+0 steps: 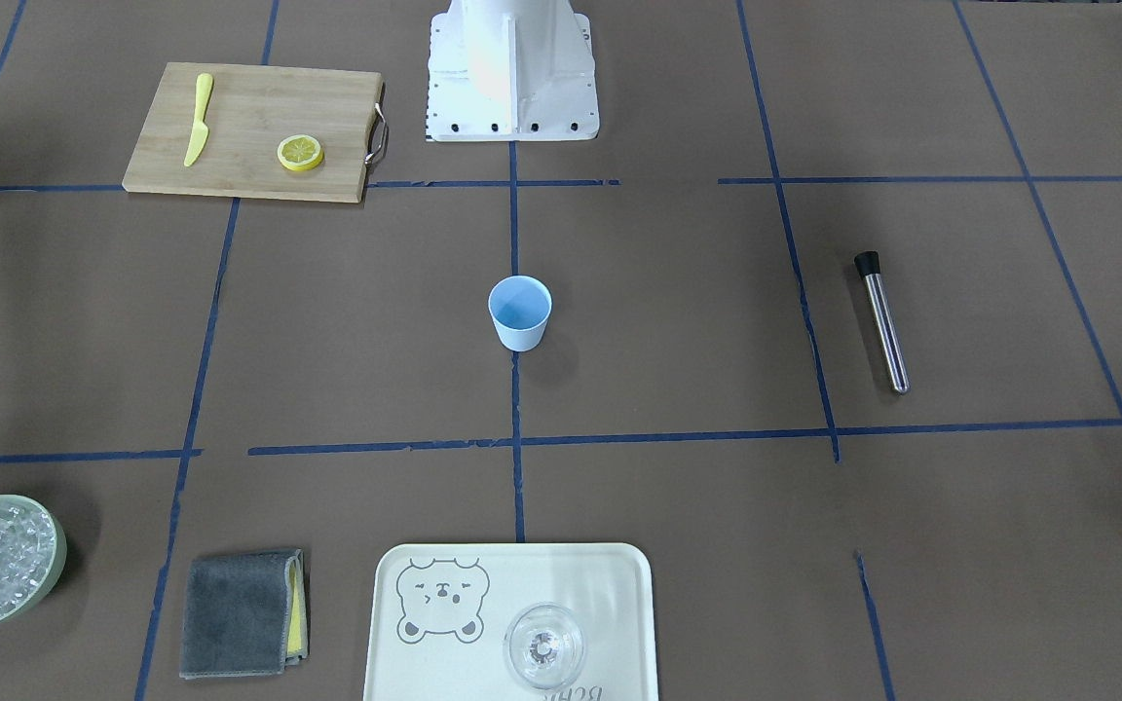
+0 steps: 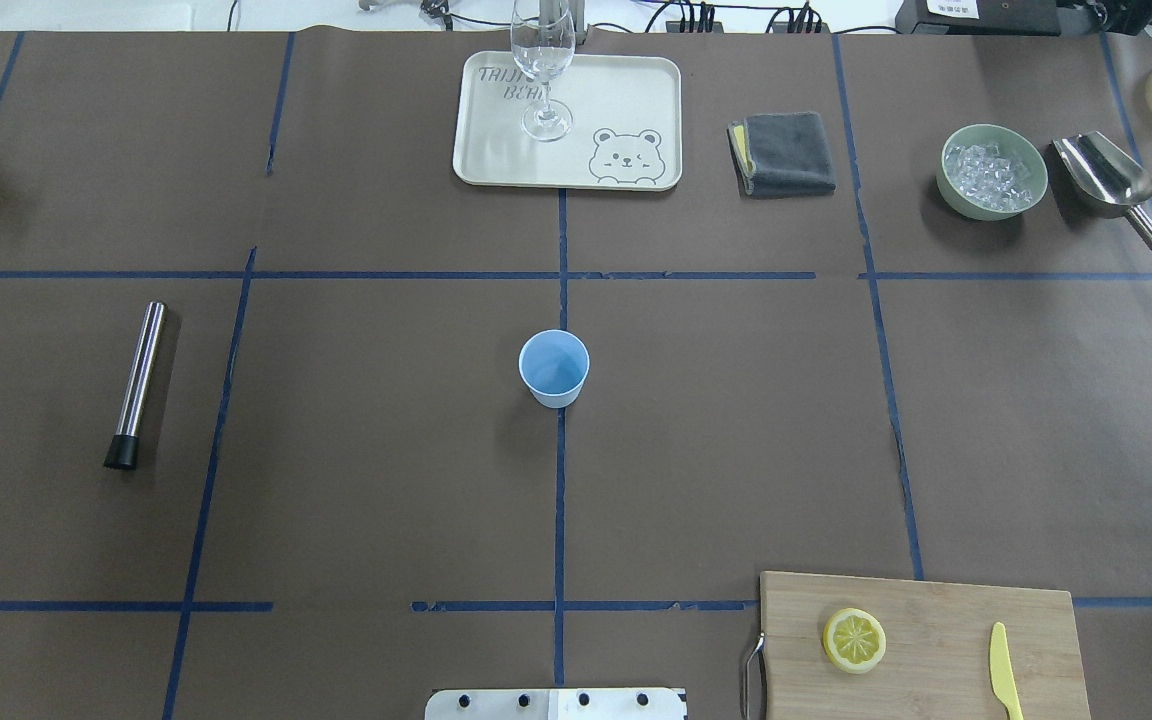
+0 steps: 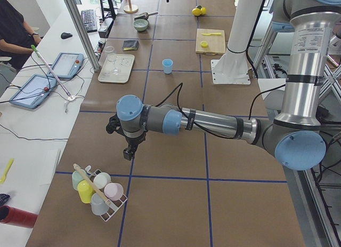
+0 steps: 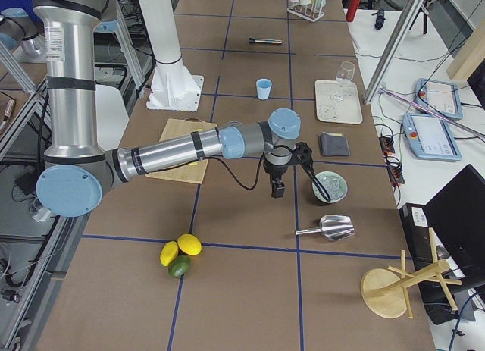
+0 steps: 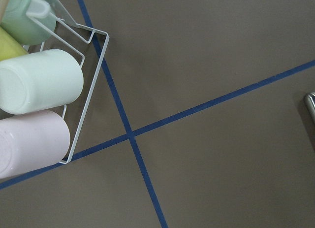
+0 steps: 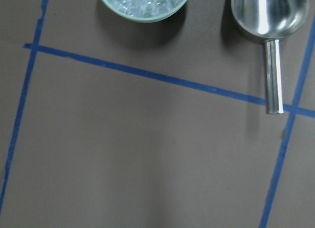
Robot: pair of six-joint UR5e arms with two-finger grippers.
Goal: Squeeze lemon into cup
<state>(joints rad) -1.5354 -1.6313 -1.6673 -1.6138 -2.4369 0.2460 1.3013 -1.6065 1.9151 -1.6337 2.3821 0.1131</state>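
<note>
Brown taped table (image 2: pixel 336 450), light-blue cup (image 2: pixel 554 368) upright at centre, lemon slice (image 2: pixel 854 640) on cutting board (image 2: pixel 946 610), left claw (image 3: pixel 127 146) and right claw (image 4: pixel 298 186) well away, neither grips anything.

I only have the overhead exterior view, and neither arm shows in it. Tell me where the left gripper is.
Observer: The left gripper hangs over bare table, close to but apart from a wire rack holding pastel cups.
Operator: Now give me the right one.
Observer: The right gripper hangs above the table right beside the bowl of ice, on the near side of the metal scoop.
Operator: Report what lies past that arm, off my frame.
Observer: Two whole lemons and a green fruit lie bunched together on the table toward its end on the robot's right.
</note>
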